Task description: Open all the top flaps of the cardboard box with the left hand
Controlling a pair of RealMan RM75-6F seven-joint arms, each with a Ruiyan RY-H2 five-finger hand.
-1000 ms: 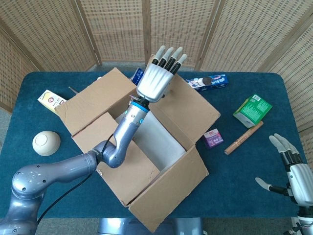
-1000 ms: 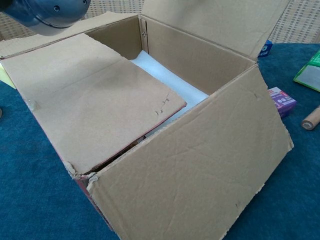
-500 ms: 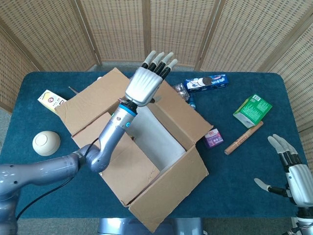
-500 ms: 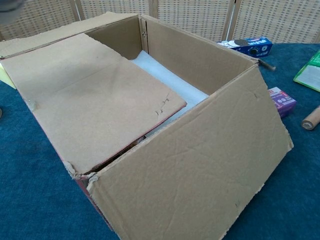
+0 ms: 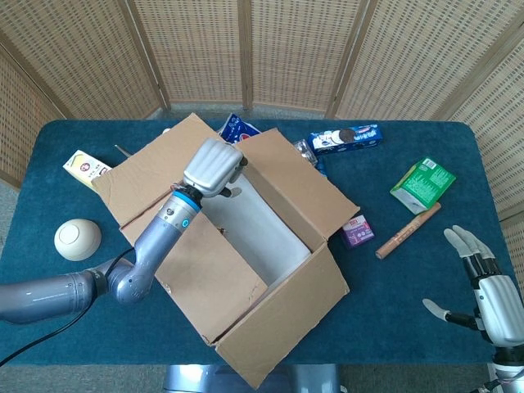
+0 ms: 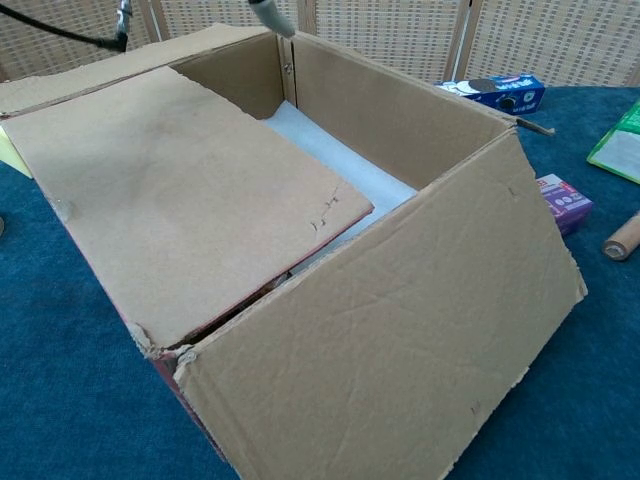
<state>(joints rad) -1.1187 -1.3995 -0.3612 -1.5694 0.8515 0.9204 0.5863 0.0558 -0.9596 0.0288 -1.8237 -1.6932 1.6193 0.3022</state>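
The box [image 5: 237,246] sits mid-table, skewed, its near corner by the front edge. Three flaps lie folded outward; the left flap [image 5: 196,262] is folded in over the opening, its free edge above the white liner [image 5: 262,229]. The left hand [image 5: 214,166] hangs over the box's far-left part, fingers bent downward and together, holding nothing. By my reading, the last flap is the step in hand — the next move calls for fingertips under that free edge, then a sweep outward. The right hand [image 5: 487,295] waits near the front right corner, fingers apart.
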